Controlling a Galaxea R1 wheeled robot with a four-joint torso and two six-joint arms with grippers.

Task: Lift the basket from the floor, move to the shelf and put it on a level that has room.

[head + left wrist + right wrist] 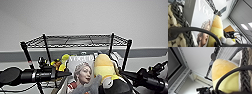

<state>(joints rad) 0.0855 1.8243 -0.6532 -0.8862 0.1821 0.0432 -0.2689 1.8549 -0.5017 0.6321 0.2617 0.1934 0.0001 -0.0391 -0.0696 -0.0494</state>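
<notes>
Head view: we note the shelf [75, 41] ahead against the wall, its top level [77, 40] bare. The basket [175, 25] is raised between both arms just before it, carrying a magazine [81, 71] and a yellow plush toy [103, 66]. Both jaws are closed on its handles.
</notes>
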